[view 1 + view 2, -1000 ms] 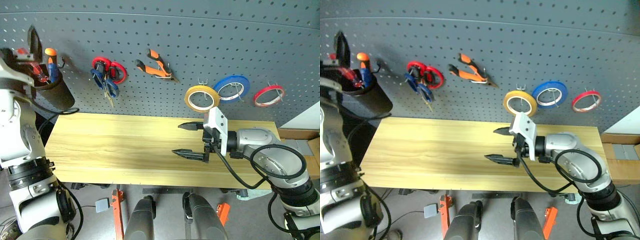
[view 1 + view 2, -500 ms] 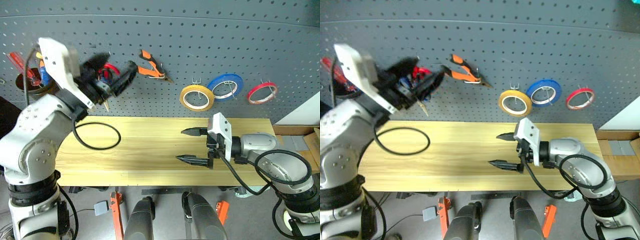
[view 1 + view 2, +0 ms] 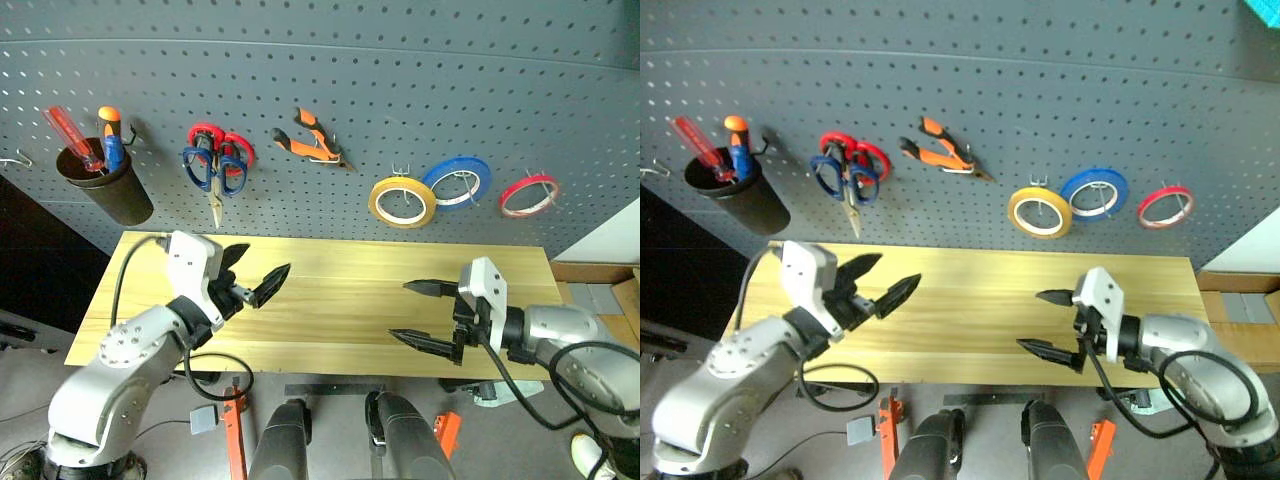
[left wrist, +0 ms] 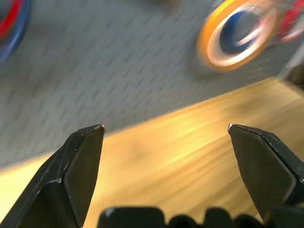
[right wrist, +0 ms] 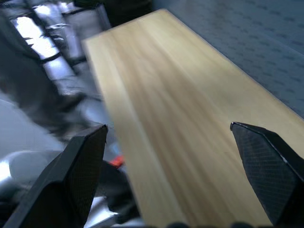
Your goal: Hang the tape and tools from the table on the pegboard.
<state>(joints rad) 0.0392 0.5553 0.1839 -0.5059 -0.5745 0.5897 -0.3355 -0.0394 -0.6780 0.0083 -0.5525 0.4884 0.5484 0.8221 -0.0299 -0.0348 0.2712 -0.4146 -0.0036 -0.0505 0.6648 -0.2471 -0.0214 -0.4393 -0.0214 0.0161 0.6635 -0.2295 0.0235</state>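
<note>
Table, wooden plank top: nearest item, landmark for all below.

Left gripper, over the table's left part: fingers spread wide, holding nothing.

Right gripper, over its right part: likewise wide apart and empty.

Pegboard, behind the table.

Black cup, above the table's left end: red, orange and blue-handled screwdriver stand in it, handles up.

Blue-handled scissors: blades down.

Pliers: jaws lower right.

Yellow tape: hooked above the table's right half.
</note>
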